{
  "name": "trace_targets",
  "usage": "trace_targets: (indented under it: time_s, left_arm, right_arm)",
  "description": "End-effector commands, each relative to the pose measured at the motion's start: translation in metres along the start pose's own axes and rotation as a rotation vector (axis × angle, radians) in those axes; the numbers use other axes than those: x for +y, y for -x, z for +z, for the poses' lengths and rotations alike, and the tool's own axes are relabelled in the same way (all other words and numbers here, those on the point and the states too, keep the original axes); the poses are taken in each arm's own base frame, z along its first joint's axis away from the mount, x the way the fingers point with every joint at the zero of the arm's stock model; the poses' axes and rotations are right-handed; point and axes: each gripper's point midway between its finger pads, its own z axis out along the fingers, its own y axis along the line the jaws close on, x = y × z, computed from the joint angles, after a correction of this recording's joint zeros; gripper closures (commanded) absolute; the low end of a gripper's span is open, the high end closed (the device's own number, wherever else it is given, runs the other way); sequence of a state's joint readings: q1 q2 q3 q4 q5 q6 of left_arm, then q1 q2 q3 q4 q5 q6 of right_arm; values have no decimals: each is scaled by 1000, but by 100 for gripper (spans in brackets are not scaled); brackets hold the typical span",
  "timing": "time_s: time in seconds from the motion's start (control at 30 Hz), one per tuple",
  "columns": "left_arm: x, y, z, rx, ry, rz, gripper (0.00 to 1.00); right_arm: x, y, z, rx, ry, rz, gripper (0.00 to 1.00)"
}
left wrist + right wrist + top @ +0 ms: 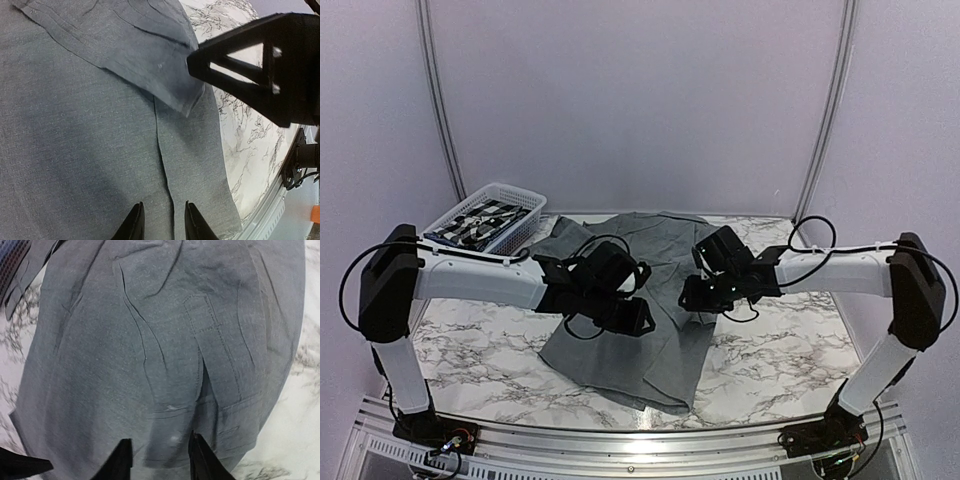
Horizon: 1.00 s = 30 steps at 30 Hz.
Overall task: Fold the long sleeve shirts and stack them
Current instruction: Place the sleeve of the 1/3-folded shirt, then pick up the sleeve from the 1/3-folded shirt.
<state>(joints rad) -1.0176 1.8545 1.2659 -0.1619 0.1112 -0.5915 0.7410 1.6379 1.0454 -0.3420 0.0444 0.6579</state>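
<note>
A plain mid-grey long sleeve shirt [612,360] lies spread on the marble table [790,340], with one sleeve folded across its body. My left gripper [638,318] hovers open just above the shirt's lower body [75,125], straddling a seam, with nothing between its fingers. My right gripper [696,292] is open over the folded sleeve. In the right wrist view the sleeve's cuff [172,427] lies between the open fingers [197,450]. The right gripper also shows in the left wrist view [260,65], close above the shirt's edge.
A white mesh basket [490,190] holding a black-and-white checked garment [480,220] stands at the back left, next to the shirt. A metal rail [620,445] runs along the table's near edge. Bare marble [245,135] lies to the right of the shirt.
</note>
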Motion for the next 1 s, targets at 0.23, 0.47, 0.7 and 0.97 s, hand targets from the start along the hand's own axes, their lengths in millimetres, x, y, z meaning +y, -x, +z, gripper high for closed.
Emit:
trace_targets:
  time_s: [0.23, 0.47, 0.7, 0.97]
  left_arm:
    - [-2, 11, -7, -35, -23, -26, 72]
    - [-2, 11, -6, -33, -26, -35, 72]
    - [-1, 10, -5, -31, -22, -45, 72]
    - [0, 10, -3, -29, -19, -52, 72]
  right_arm:
    - [-15, 17, -37, -64, -8, -177, 42]
    - [-47, 1, -9, 7, -52, -245, 55]
    - [-58, -3, 9, 29, -103, -239, 68]
    - [-74, -18, 23, 65, -154, -230, 71]
